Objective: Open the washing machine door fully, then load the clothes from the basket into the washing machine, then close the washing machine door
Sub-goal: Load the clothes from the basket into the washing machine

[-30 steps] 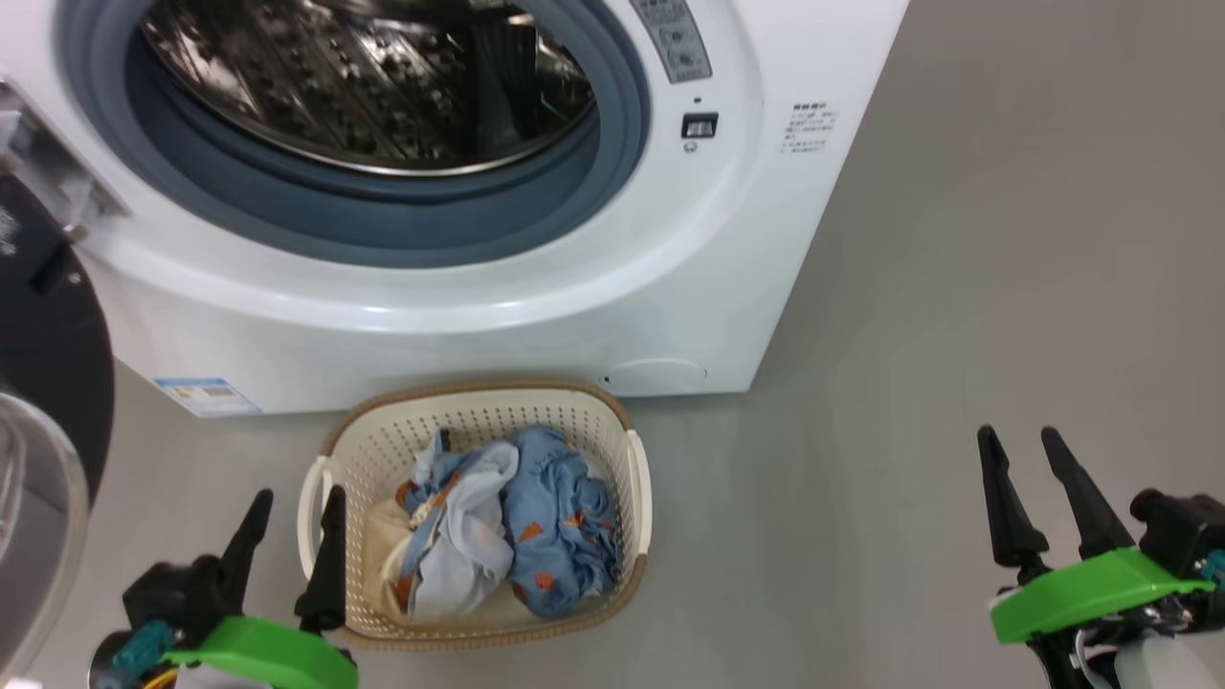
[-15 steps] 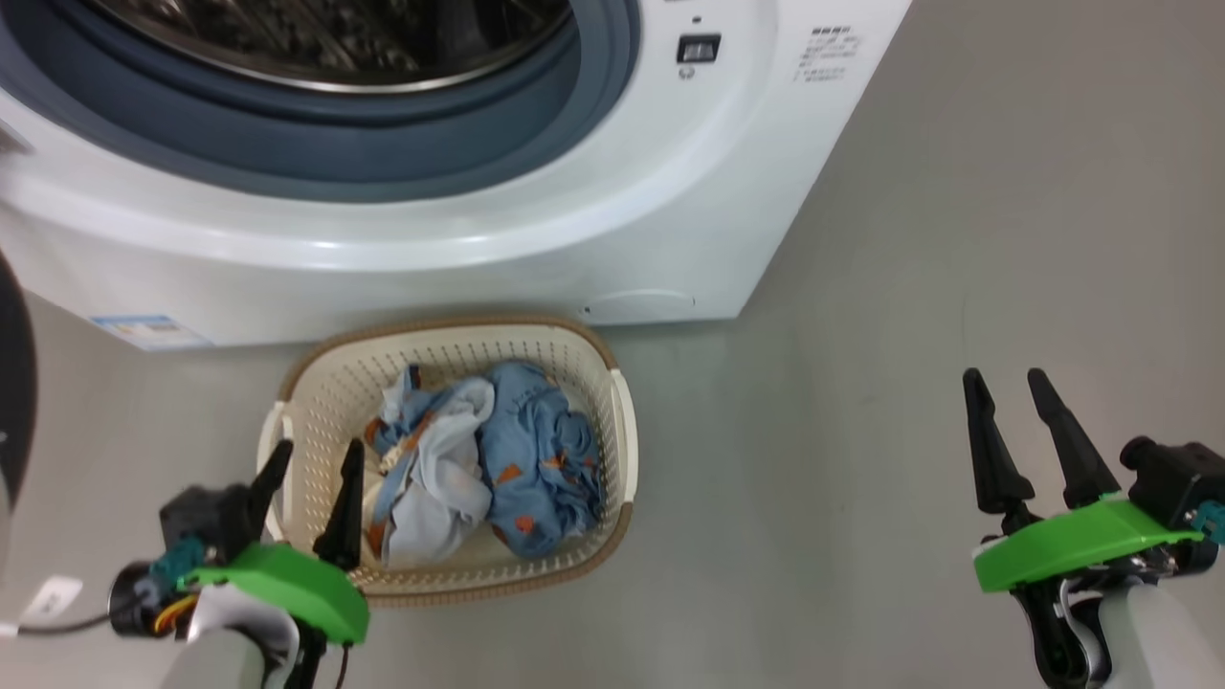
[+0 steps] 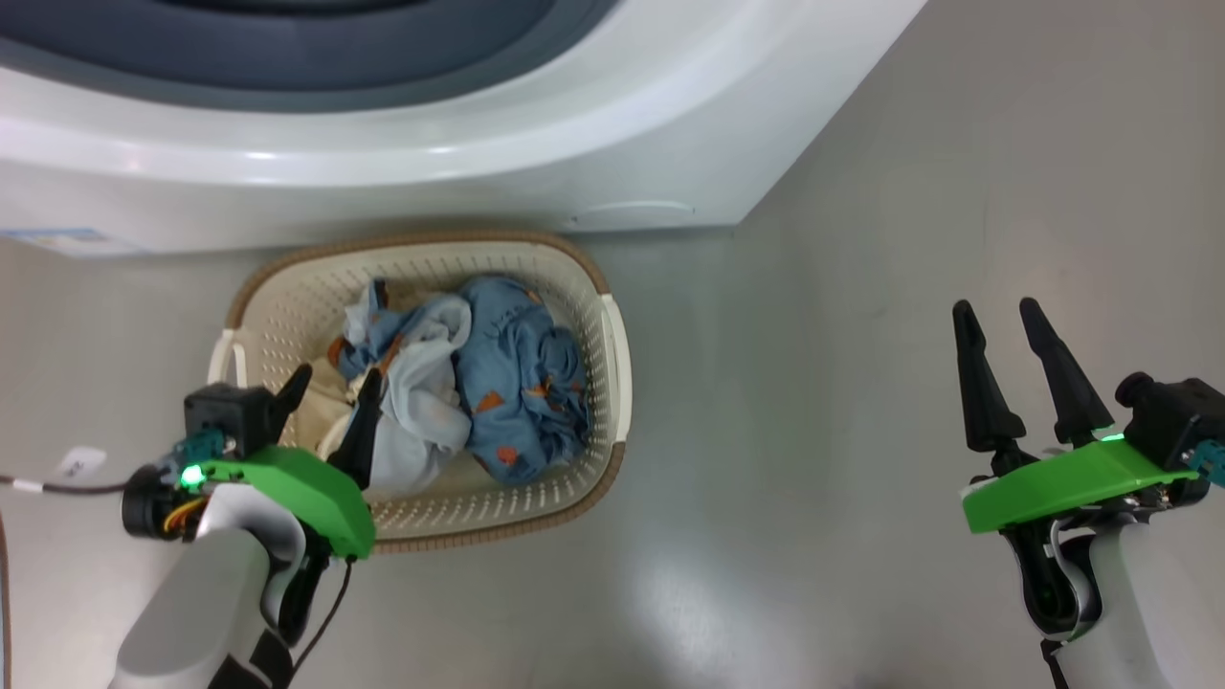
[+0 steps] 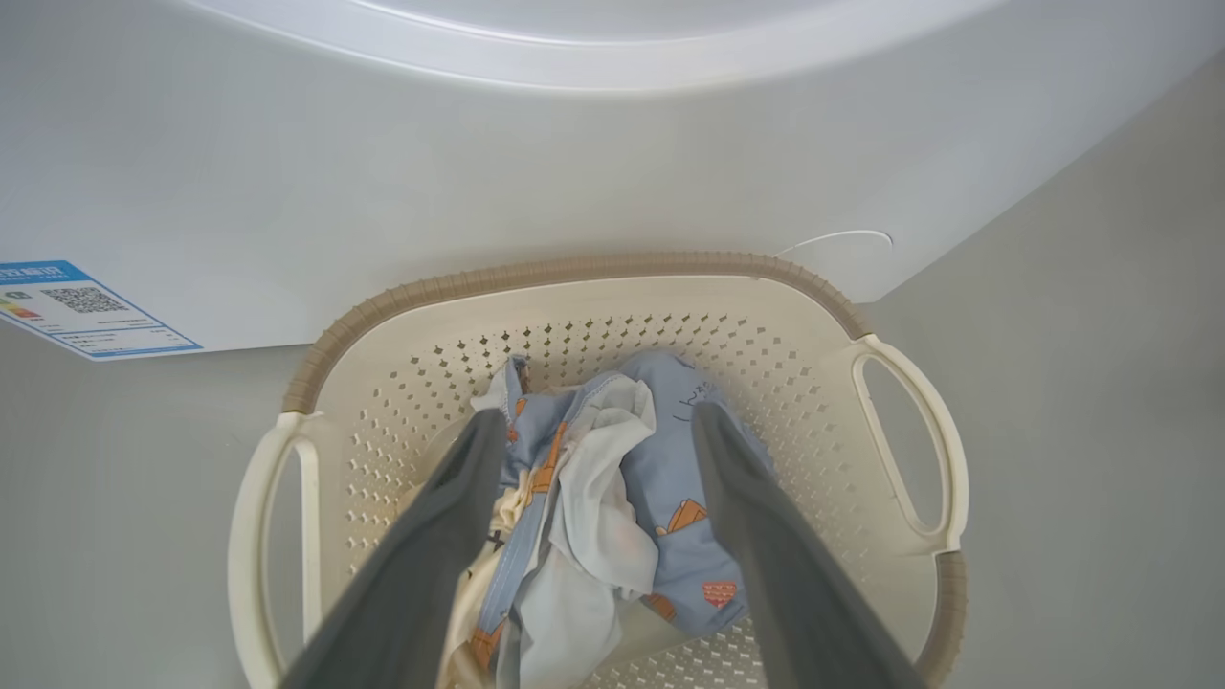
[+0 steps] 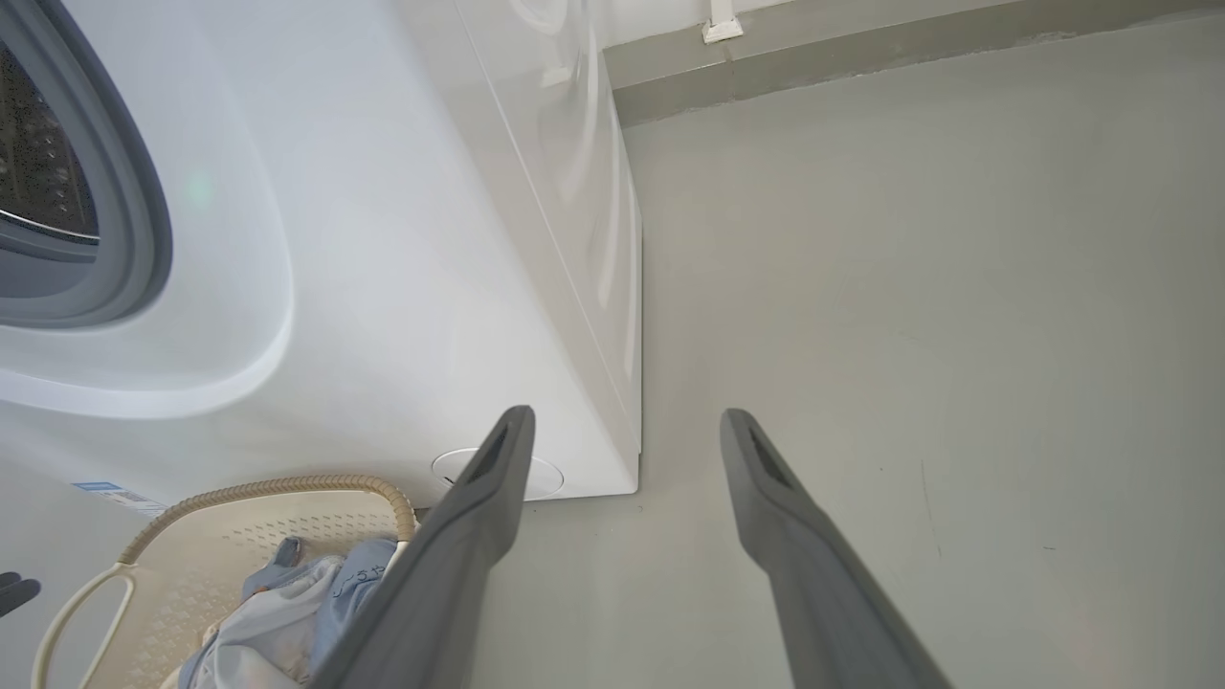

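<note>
The cream basket (image 3: pixel 612 364) (image 4: pixel 900 383) stands on the floor against the front of the white washing machine (image 3: pixel 478 163) (image 5: pixel 412 287). Inside it lie the clothes (image 3: pixel 478 383) (image 4: pixel 612 498) (image 5: pixel 287 612), blue fabric with orange prints and a pale piece. My left gripper (image 3: pixel 335 388) (image 4: pixel 593 421) hangs open above the basket's left half, its fingers straddling the pale garment without touching it. Over bare floor to the right, my right gripper (image 3: pixel 995 311) (image 5: pixel 622 416) stands open and empty. The grey gasket (image 5: pixel 134 220) and a sliver of drum show; the washing machine door is out of view.
A blue label sticker (image 4: pixel 86 311) sits low on the machine's front, left of the basket. Grey floor (image 3: pixel 813 431) spreads to the right of the machine, up to a wall skirting (image 5: pixel 861 57) behind it.
The head camera has tilted down, so the machine opening slid out the top. My left gripper has moved in over the basket's left side above the clothes. The right gripper stays open over the floor.
</note>
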